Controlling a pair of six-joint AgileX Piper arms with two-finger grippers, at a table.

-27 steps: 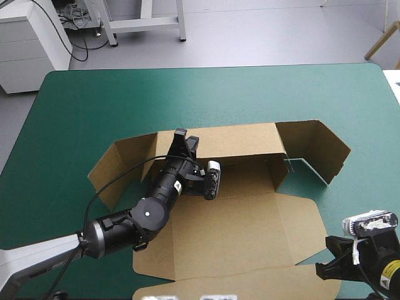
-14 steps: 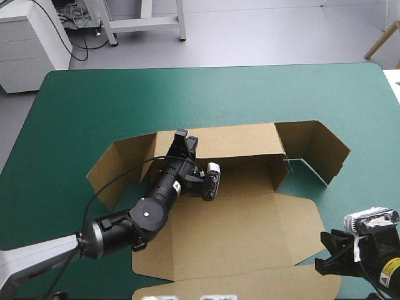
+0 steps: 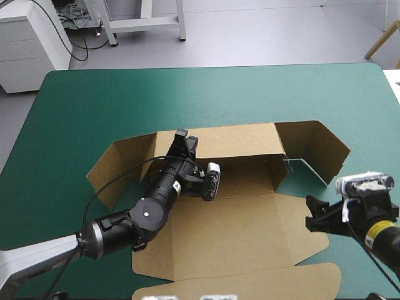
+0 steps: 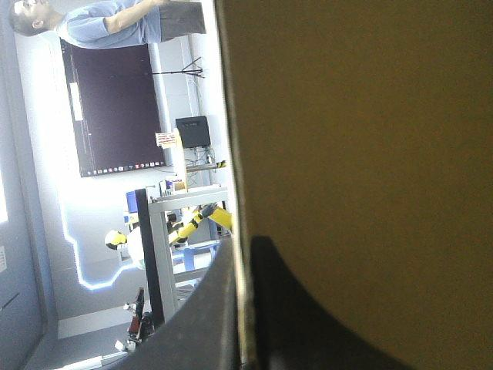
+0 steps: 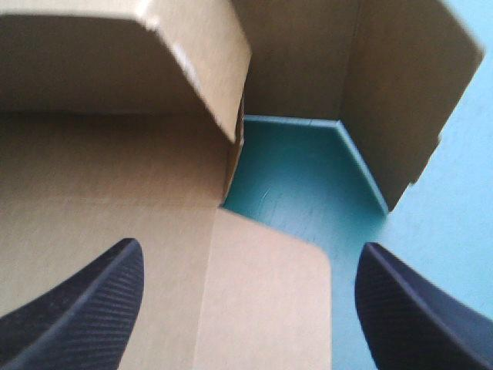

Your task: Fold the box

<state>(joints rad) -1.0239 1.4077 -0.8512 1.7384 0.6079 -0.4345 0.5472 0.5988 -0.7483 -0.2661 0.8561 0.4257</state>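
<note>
The brown box (image 3: pixel 237 225) lies opened out mid-table, its back wall (image 3: pixel 237 140) standing and its side panels angled up at both ends. My left gripper (image 3: pixel 184 139) is shut on the top edge of that back wall near its left end. In the left wrist view the black fingers (image 4: pixel 269 308) pinch the board (image 4: pixel 362 154), which fills the side ahead. My right gripper (image 3: pixel 312 215) hovers open at the box's right side flap (image 3: pixel 306 219). The right wrist view shows its gripper (image 5: pixel 246 308) with fingers (image 5: pixel 85 301) wide apart over the flap (image 5: pixel 262 293), nothing between them.
The raised right panel (image 3: pixel 315 150) stands just beyond my right gripper, with a wedge of teal-green cover (image 5: pixel 308 185) between it and the flap. A near flap (image 3: pixel 250 289) lies flat at the table's front edge. A white cabinet (image 3: pixel 31 44) stands past the far left corner.
My right gripper has moved away from the table's near right corner, up to the box's right flap. The left gripper and back wall have not moved.
</note>
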